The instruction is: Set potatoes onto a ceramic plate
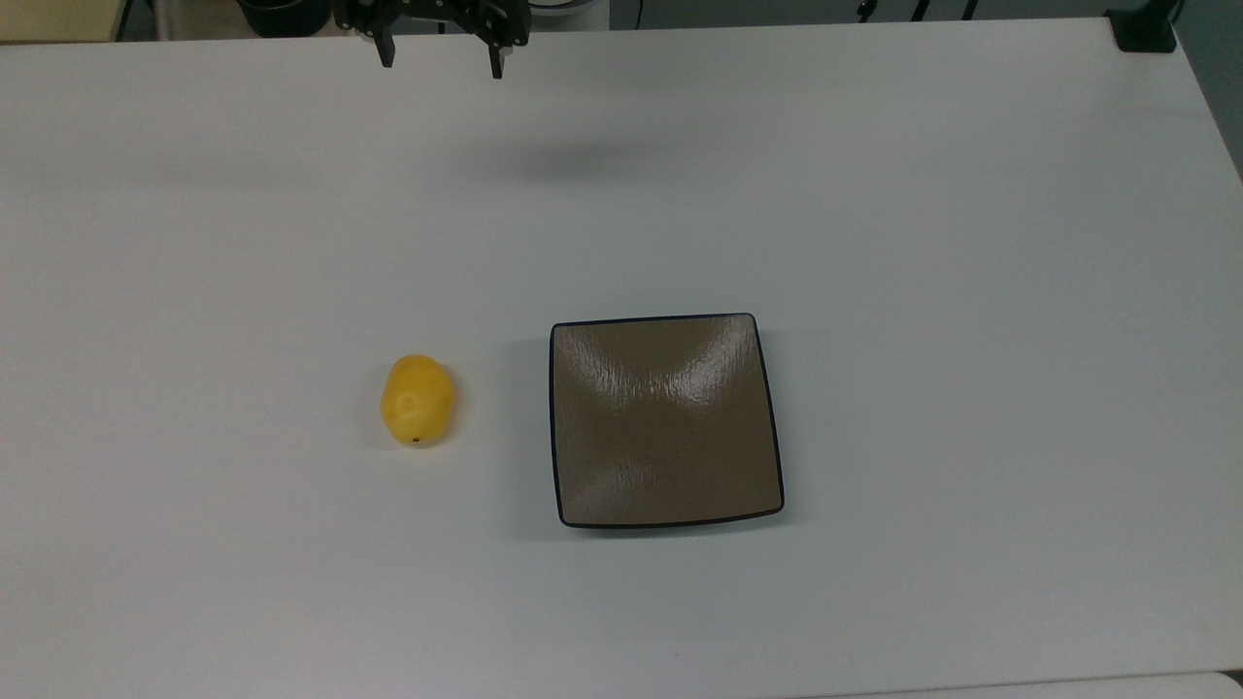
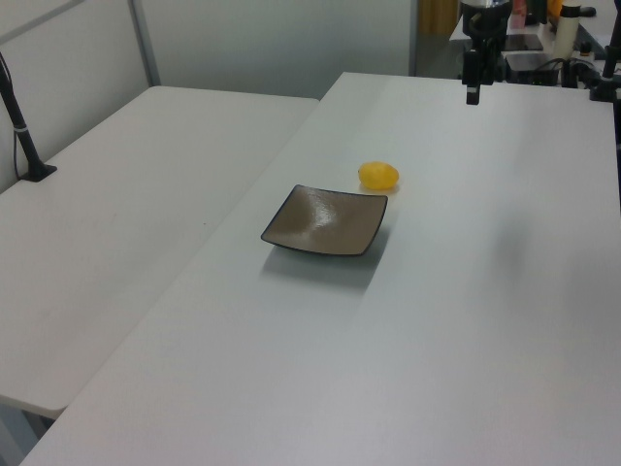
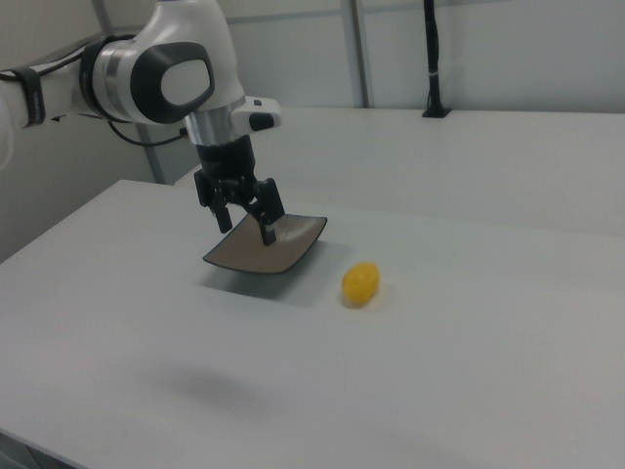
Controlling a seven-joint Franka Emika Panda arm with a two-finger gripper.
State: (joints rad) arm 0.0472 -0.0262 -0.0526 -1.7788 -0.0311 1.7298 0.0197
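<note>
Hand [image 3: 245, 224] hangs open above table [image 1: 874, 194], pointing straight down.

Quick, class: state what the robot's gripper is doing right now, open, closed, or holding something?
Gripper: open and empty, raised above the table, well away from the potato and the plate.

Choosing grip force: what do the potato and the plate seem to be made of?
Potato: bright yellow, smooth and evenly coloured, so probably plastic or rubber rather than real. Plate: looks like glazed ceramic, with glossy brown reflections, a faint ripple and a thin dark rim.
</note>
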